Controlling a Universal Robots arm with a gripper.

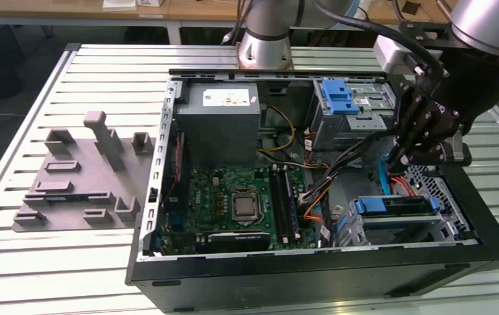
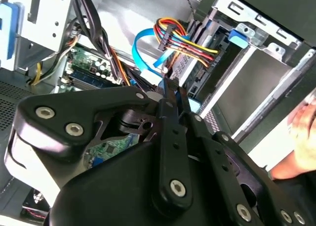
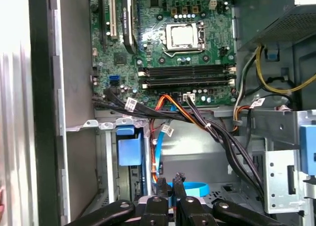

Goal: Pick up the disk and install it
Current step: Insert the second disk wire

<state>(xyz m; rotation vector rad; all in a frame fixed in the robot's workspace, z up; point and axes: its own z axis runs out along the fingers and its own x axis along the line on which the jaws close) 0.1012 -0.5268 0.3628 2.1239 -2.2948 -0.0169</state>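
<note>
Gripper [image 1: 404, 161] is inside the open computer case [image 1: 319, 279], at the exterior view's right. Its fingers are drawn together with nothing seen between them; the tips show in the first wrist view [image 3: 170, 179] and the second wrist view [image 2: 173, 87]. Tips hang among the cable bundle [image 1: 354, 154], near a blue ribbon cable [image 3: 190, 189].

The disk [image 1: 402, 205] is not in the grip. It sits in the lower drive bay, in the case corner nearest the camera on the exterior view's right. Long axis runs across the exterior view, left to right. The blue bracket end faces the exterior view's left, toward the motherboard [image 1: 240, 203]. In the first wrist view that blue end [image 3: 129, 152] shows in the bay mouth. The disk lies just below and nearer the camera than the gripper, apart from it, not touching.
</note>
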